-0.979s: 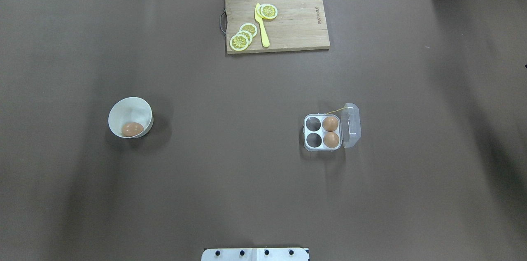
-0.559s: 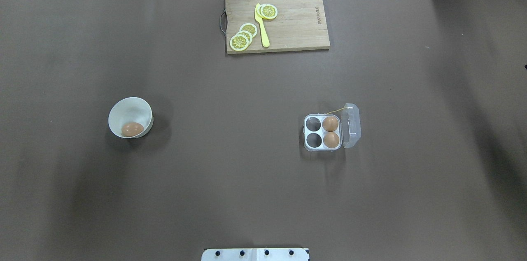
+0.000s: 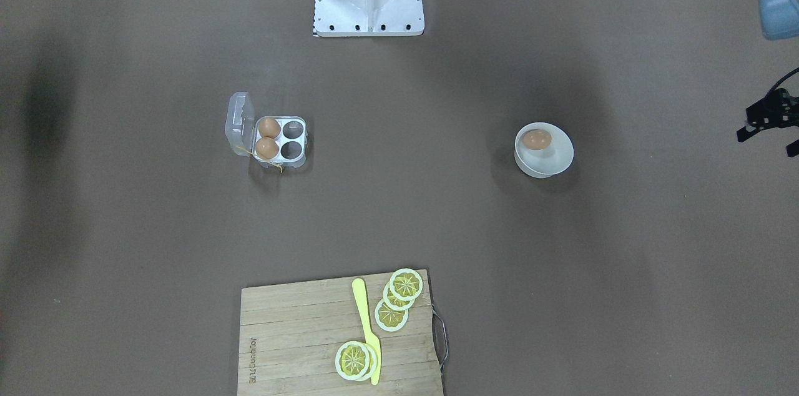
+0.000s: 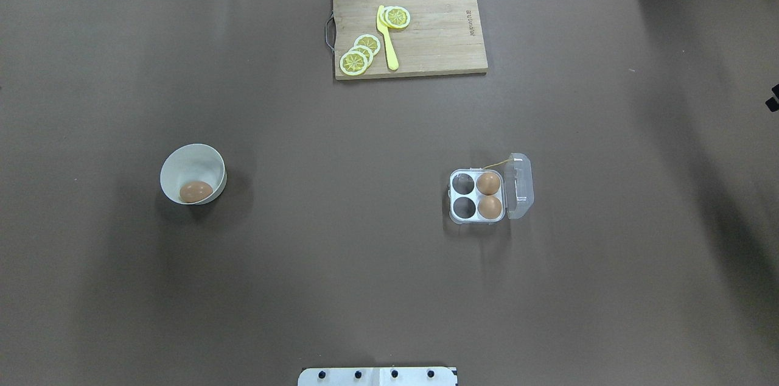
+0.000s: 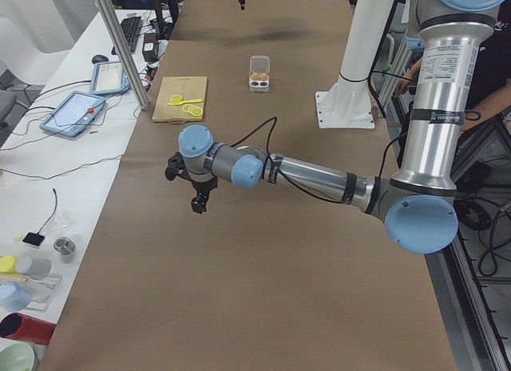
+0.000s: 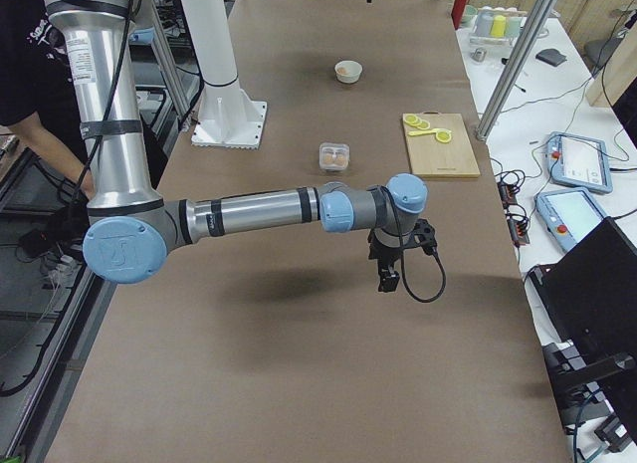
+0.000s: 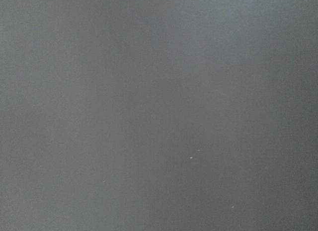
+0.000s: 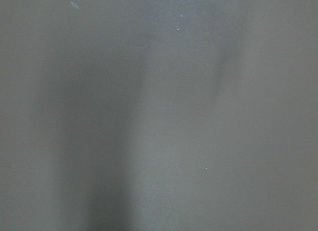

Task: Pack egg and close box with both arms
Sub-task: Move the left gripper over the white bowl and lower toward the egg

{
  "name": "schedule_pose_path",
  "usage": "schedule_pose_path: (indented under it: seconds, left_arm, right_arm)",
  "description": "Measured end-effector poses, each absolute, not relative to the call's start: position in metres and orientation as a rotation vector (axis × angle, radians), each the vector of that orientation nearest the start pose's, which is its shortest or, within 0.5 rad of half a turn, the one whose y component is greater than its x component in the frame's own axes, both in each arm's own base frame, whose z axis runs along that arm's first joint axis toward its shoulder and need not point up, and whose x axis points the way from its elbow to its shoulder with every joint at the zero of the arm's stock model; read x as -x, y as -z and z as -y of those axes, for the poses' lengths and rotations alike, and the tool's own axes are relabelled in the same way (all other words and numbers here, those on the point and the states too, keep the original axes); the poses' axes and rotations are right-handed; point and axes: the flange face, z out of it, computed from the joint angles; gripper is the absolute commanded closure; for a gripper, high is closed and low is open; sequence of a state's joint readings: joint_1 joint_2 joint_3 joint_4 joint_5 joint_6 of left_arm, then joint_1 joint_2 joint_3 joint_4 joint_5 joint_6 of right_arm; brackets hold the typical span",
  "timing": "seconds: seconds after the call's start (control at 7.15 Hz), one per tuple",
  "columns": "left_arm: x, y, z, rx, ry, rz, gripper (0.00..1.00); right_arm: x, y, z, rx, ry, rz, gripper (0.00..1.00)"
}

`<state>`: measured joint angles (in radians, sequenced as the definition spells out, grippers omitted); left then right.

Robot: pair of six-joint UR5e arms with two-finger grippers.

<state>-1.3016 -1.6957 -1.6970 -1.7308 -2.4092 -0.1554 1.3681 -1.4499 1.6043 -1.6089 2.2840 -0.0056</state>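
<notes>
Black right gripper point(image 6: 387, 281) has edged into overhead view's right edge.

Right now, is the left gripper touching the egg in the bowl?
Apart: the front-facing view shows bare table between the left gripper and that egg.

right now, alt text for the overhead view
An open four-cell egg carton sits right of centre on a brown table, two eggs in its right-hand cells. A third egg lies in a white bowl at left; a cutting board with lemon slices at the far edge.
</notes>
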Motion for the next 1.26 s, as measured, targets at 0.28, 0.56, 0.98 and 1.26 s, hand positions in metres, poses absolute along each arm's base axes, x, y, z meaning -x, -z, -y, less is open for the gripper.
schedule_pose_path:
  seconds: [0.28, 0.56, 0.98, 1.26]
  left_arm:
    - [-0.178, -0.457, 0.551, -0.224, -0.357, -0.901, 0.03]
    - [-0.245, -0.41, 0.534, -0.247, -0.469, -0.939, 0.09]
    - [-0.306, -0.394, 0.5, -0.226, -0.592, -0.964, 0.18]
    - [-0.333, -0.398, 0.485, -0.211, -0.635, -0.949, 0.18]
  right_arm:
    - [0.046, -0.594, 0.558, -0.026, 0.239, 0.724, 0.0]
    - [0.048, -0.595, 0.563, -0.022, 0.24, 0.725, 0.0]
    - [0.048, -0.595, 0.565, -0.021, 0.239, 0.728, 0.0]
    - [0.049, -0.595, 0.565, -0.019, 0.238, 0.734, 0.0]
